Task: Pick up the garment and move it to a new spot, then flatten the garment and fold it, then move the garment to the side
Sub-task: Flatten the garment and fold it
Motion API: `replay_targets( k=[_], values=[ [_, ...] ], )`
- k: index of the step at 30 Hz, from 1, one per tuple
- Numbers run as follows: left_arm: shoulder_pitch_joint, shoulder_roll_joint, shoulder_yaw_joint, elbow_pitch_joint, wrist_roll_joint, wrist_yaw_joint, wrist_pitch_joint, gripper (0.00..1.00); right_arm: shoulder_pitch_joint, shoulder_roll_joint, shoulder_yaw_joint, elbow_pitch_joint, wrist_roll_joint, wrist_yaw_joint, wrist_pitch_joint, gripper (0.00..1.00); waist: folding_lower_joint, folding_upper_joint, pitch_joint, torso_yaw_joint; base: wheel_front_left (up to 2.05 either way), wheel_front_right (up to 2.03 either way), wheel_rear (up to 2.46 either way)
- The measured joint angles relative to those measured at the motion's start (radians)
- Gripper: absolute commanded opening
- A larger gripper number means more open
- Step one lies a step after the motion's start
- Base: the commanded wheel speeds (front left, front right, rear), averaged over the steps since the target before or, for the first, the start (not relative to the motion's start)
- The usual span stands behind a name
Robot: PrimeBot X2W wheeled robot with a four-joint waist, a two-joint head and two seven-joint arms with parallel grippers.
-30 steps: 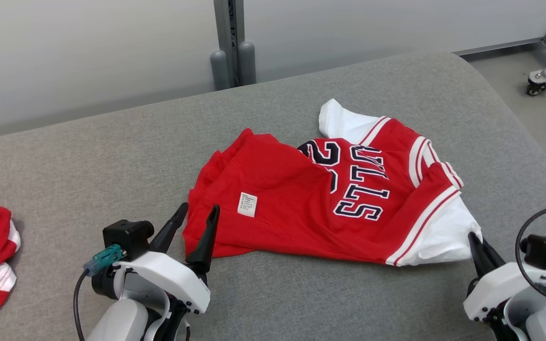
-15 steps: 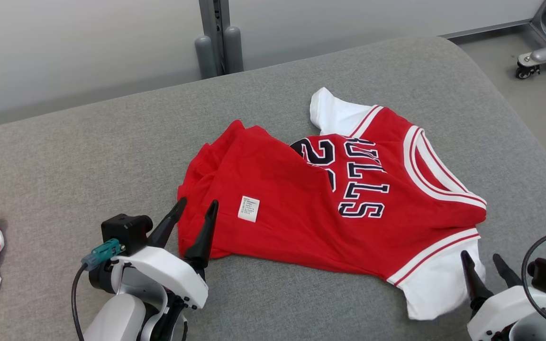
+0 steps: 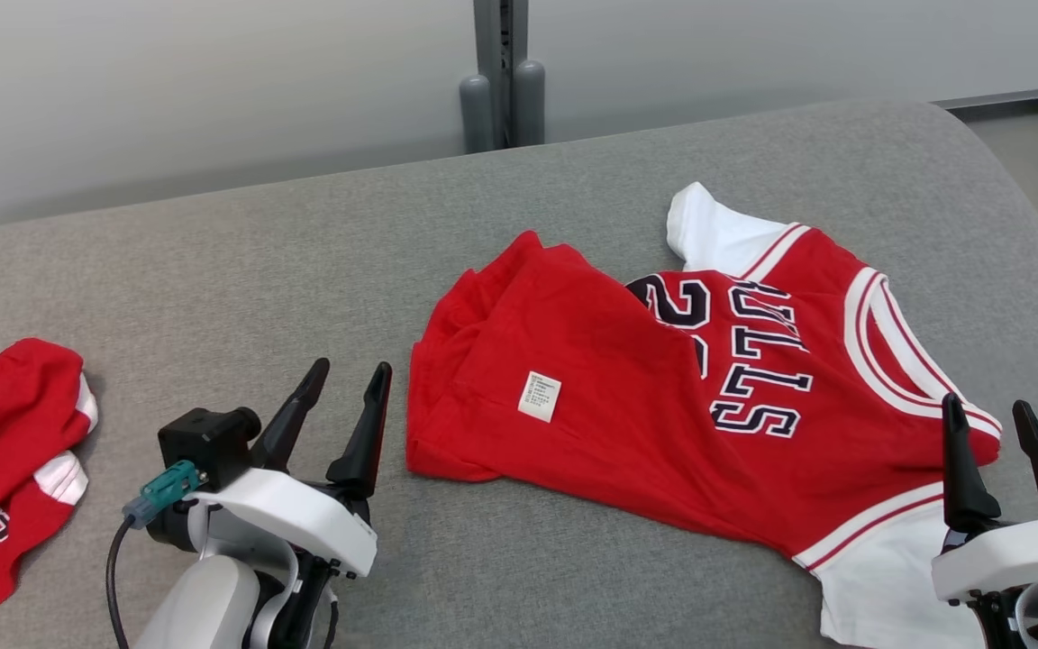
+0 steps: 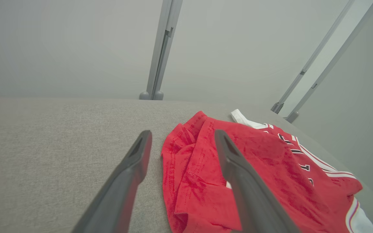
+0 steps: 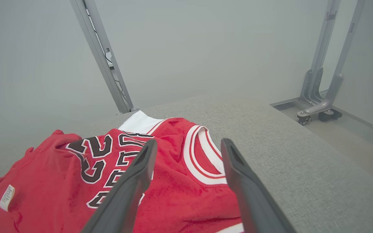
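Observation:
The garment [image 3: 663, 406] is a red jersey with white sleeves and dark lettering, lying rumpled on the grey padded surface [image 3: 258, 270], its lower half folded over with a white label showing. My left gripper [image 3: 350, 377] stands open just left of the jersey's hem [image 4: 189, 168], holding nothing. My right gripper [image 3: 986, 410] is open at the jersey's near right side, beside the collar [image 5: 202, 152] and above a white sleeve [image 3: 879, 577], with nothing between its fingers.
A second red garment [image 3: 5, 451] lies bunched at the surface's left edge. Grey posts [image 3: 501, 90] stand behind the far edge against a pale wall. The surface's right edge drops to the floor, where a wheeled metal base [image 5: 319, 113] stands.
My right gripper was shut on the white sleeve, let it go and now stands open. The sleeve dropped flat and the collar side spread out. The head camera shifted, so the whole picture moved.

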Motion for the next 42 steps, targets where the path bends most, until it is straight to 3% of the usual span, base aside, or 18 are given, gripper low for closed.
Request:
replay_targets(
  k=[11, 18, 29, 42],
  values=[
    [0.029, 0.046, 0.057, -0.03, 0.0, 0.023, -0.074, 1.0, 0.002, 0.0, -0.012, -0.059, -0.014, 0.0, -0.04, 1.0, 0.0, 0.0, -0.023, 0.101, 0.0, 0.0, 0.0],
    [0.081, 0.045, 0.076, -0.081, 0.009, 0.038, -0.116, 1.0, 0.034, 0.001, 0.025, -0.058, -0.006, 0.0, -0.05, 1.0, 0.0, 0.0, -0.033, 0.147, 0.0, 0.0, 0.0],
    [0.185, 0.011, 0.136, -0.135, 0.035, 0.056, -0.139, 1.0, 0.067, 0.001, 0.023, -0.021, 0.026, 0.0, -0.107, 1.0, 0.0, 0.0, -0.032, 0.145, 0.0, 0.0, 0.0],
    [0.161, 0.007, 0.094, -0.125, 0.069, 0.019, -0.131, 1.0, 0.062, 0.001, 0.032, -0.01, 0.018, 0.0, -0.091, 1.0, 0.0, 0.0, -0.039, 0.137, 0.0, 0.0, 0.0]
  ],
)
